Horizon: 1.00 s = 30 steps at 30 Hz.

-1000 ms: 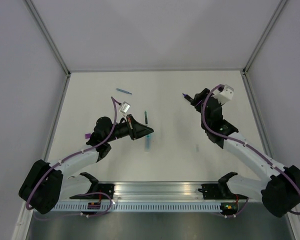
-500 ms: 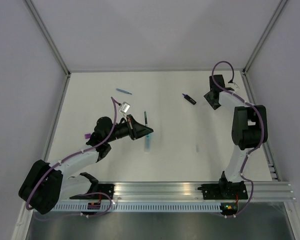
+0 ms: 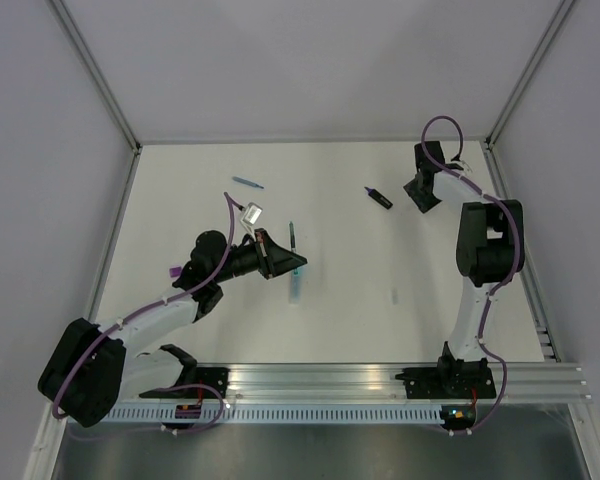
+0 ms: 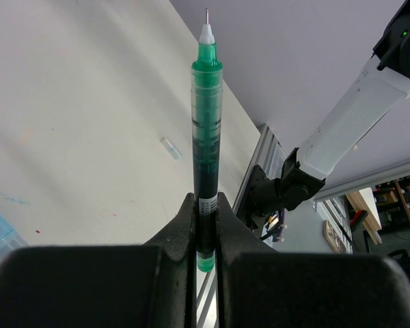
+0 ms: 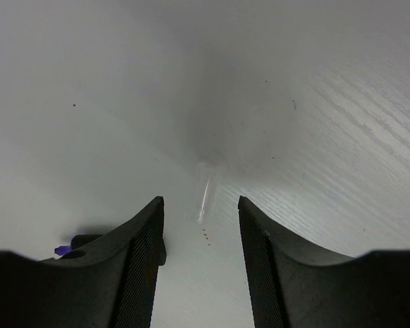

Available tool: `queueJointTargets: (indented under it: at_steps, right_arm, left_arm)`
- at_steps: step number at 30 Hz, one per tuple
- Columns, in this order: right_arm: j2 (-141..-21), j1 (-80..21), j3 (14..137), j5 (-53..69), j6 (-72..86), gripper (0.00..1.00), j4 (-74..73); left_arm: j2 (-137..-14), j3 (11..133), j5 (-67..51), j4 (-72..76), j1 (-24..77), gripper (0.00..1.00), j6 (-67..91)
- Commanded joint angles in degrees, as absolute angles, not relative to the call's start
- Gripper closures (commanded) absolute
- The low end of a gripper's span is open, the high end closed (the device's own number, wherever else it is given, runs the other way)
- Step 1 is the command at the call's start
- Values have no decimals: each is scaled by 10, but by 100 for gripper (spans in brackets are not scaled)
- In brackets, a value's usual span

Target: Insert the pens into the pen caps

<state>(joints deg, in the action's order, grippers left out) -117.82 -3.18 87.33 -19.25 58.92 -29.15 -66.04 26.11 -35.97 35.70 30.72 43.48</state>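
Where left claw (image 4: 205, 199) grips, green pen (image 4: 206, 123) protrudes.

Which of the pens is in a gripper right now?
The green pen, clamped in the left gripper; the black-and-purple marker and thin blue pen lie loose on the table.

- green pen (image 4: 206, 123): thin, with a clear barrel, green ink and a bare needle tip. Its back end is pinched in the left gripper (image 4: 205, 205), and it is held off the table (image 3: 340, 330).
- pale-blue highlighter (image 3: 295, 288): stubby, lying flat on the near side of the left gripper.
- thin blue pen (image 3: 247, 183): lies flat and slanted at the far left.
- black-and-purple marker (image 3: 380, 197): lies flat and slanted at the far right, its purple end pointing far-left.
- clear cap (image 3: 394, 295): a short tube lying alone, well apart from every pen.
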Motion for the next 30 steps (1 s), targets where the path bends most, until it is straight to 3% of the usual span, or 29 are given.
queueJointTargets:
  at_steps: [1,30]
  right_arm:
    - [-1189,-30,898,-187,603,47,-316]
    - [-1284,-25,1018,-195,586,58,-435]
  left_arm:
    - [-663,285,-347,360,309,98,415]
    - [-663,287,-348,357,309,98,416]
